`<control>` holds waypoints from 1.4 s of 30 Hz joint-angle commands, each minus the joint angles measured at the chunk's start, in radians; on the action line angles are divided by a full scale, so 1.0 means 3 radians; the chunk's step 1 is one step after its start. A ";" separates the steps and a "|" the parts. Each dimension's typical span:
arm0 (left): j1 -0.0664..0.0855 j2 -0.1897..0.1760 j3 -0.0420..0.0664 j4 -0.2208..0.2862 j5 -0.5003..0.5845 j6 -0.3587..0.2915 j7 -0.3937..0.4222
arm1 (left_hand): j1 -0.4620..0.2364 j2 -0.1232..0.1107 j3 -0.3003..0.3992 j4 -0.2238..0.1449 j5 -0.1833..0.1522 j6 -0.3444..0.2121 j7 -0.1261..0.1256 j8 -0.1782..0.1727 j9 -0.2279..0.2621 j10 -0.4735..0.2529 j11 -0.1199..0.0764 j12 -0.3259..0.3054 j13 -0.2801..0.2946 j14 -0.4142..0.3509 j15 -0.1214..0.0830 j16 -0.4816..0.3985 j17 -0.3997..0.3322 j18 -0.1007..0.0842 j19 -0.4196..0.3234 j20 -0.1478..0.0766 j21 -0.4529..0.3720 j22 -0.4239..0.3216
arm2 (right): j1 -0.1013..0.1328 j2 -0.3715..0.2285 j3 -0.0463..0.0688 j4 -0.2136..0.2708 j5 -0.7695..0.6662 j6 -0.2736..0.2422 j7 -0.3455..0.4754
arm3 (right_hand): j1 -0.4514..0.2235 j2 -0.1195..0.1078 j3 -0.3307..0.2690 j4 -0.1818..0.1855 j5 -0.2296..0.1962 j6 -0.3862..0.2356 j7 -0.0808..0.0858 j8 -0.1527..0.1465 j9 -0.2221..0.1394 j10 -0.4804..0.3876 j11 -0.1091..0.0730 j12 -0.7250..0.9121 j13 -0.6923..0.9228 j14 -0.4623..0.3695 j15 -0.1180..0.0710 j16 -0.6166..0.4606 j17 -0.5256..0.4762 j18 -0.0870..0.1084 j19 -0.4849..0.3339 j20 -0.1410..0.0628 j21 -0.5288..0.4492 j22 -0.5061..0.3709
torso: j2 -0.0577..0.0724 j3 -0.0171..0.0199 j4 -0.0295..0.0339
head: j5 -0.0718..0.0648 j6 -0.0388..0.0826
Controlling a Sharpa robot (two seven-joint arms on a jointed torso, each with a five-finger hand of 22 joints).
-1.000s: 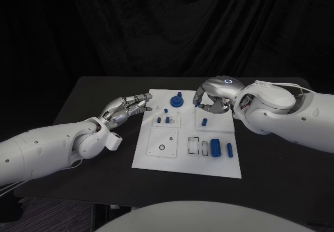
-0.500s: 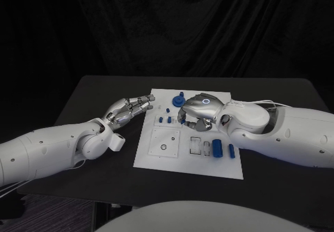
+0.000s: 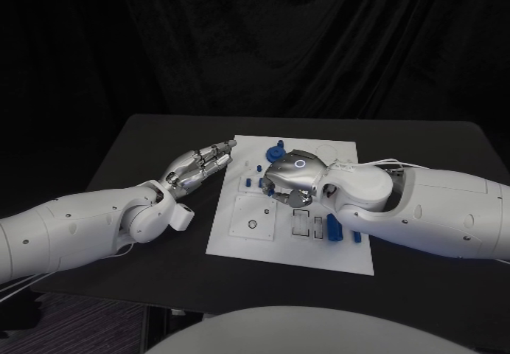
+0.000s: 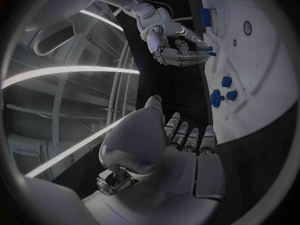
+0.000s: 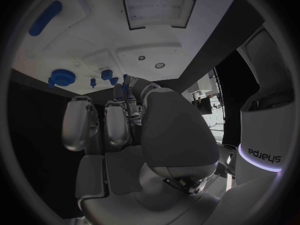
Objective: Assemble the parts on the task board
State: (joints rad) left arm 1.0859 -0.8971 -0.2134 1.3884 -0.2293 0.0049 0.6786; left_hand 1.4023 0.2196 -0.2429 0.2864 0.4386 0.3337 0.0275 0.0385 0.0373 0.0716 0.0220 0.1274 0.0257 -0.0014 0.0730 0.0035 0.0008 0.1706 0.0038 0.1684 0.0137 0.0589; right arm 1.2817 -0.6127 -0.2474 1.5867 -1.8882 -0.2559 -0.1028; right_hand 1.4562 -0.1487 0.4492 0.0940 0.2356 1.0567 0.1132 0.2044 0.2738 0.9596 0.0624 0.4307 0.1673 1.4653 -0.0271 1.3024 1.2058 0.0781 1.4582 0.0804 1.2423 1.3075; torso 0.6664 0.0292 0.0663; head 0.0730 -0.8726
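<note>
Right hand (image 3: 289, 184) pinches a small blue part (image 4: 210, 53) above the task board (image 3: 255, 240) middle (left hand (image 3: 199, 167) open, beside the left edge)

Dim surroundings; the white task board (image 3: 289, 236) is brightest, apparently lit from above. Wrist views bend straight edges at their rims, where detail darkens.

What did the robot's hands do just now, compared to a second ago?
The right hand moved from the far right part of the task board toward its middle, carrying a small blue part pinched in its fingers. It now hangs over the board's middle. The left hand stayed open beside the board's left edge, and the blue parts lying on the board did not visibly move.
</note>
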 commanded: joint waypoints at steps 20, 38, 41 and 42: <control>-0.0056 -0.0002 0.0003 -0.0004 0.0023 0.0018 0.0447 | -0.0192 0.0102 -0.0136 0.0009 -0.0306 -0.0311 -0.0090 -0.0030 -0.0026 -0.0090 -0.0082 -0.0126 -0.0018 0.0005 0.0141 -0.0012 -0.0003 -0.0047 0.0008 0.0185 -0.0020 -0.0051 | -0.0087 0.0081 0.0002 -0.0028 -0.0105 0.0212 -0.0024 | -0.0033 0.0011 -0.0027 -0.0008 -0.0018 -0.0019 -0.0011 -0.0011 0.0006 0.0059 -0.0009 -0.0017 -0.0007 0.0041 -0.0027 -0.0028 -0.0023 -0.0026 -0.0002 -0.0028 -0.0038 0.0570 | -0.0001 -0.0001 0.0001 | 0.0055 0.0000; -0.0064 0.0019 0.0003 -0.0021 0.0023 0.0076 0.0411 | -0.0122 0.0129 -0.0103 -0.0001 -0.0220 -0.0204 0.0003 -0.0014 -0.0013 -0.0079 -0.0022 -0.0101 -0.0014 0.0005 0.0140 -0.0012 -0.0003 -0.0005 0.0007 0.0155 -0.0020 -0.0058 | -0.0169 0.0113 0.0002 -0.0054 -0.0105 0.0255 -0.0004 | -0.0029 0.0017 -0.0027 -0.0012 -0.0014 -0.0025 -0.0005 -0.0016 0.0011 0.0065 -0.0007 -0.0024 -0.0012 0.0032 -0.0030 -0.0041 -0.0039 -0.0024 -0.0008 -0.0031 -0.0049 0.0567 | 0.0000 -0.0003 -0.0002 | 0.0048 0.0000; -0.0065 0.0019 0.0003 -0.0023 0.0023 0.0085 0.0400 | -0.0098 0.0128 -0.0095 -0.0008 -0.0190 -0.0196 0.0012 -0.0013 -0.0013 -0.0078 -0.0016 -0.0098 -0.0014 0.0005 0.0145 -0.0012 -0.0003 -0.0001 0.0008 0.0163 -0.0020 -0.0059 | -0.0179 0.0117 0.0002 -0.0057 -0.0105 0.0260 -0.0003 | -0.0030 0.0019 -0.0028 -0.0012 -0.0014 -0.0027 -0.0004 -0.0018 0.0012 0.0068 -0.0007 -0.0025 -0.0013 0.0033 -0.0030 -0.0037 -0.0034 -0.0024 -0.0008 -0.0031 -0.0049 0.0567 | -0.0002 -0.0003 -0.0004 | 0.0045 0.0000; -0.0065 0.0018 0.0003 -0.0023 0.0023 0.0086 0.0399 | -0.0083 0.0130 -0.0088 -0.0012 -0.0166 -0.0189 0.0021 -0.0013 -0.0012 -0.0079 -0.0009 -0.0098 -0.0014 0.0005 0.0150 -0.0012 -0.0003 0.0002 0.0008 0.0171 -0.0019 -0.0058 | -0.0180 0.0118 0.0002 -0.0058 -0.0105 0.0260 -0.0002 | -0.0030 0.0019 -0.0028 -0.0012 -0.0014 -0.0027 -0.0004 -0.0018 0.0012 0.0068 -0.0007 -0.0025 -0.0013 0.0033 -0.0030 -0.0037 -0.0034 -0.0024 -0.0008 -0.0031 -0.0049 0.0567 | -0.0002 -0.0003 -0.0003 | 0.0042 0.0000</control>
State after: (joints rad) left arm 1.0674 -0.8930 -0.2136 1.3802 -0.2288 0.0142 0.6786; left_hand 1.3659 0.2586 -0.2750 0.2826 0.3834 0.2737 0.0308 0.0310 0.0323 0.0484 0.0124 0.0921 0.0203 -0.0020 0.1097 0.0036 0.0017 0.1627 0.0060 0.2161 0.0073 0.0427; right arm 1.2309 -0.5783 -0.2476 1.5691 -1.9079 -0.1895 -0.1017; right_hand 1.4523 -0.1447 0.4454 0.0922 0.2354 1.0566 0.1132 0.2039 0.2760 0.9756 0.0606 0.4268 0.1643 1.4653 -0.0270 1.2968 1.1948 0.0781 1.4582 0.0732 1.2312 1.3074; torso 0.6663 0.0282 0.0656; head 0.0871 -0.8726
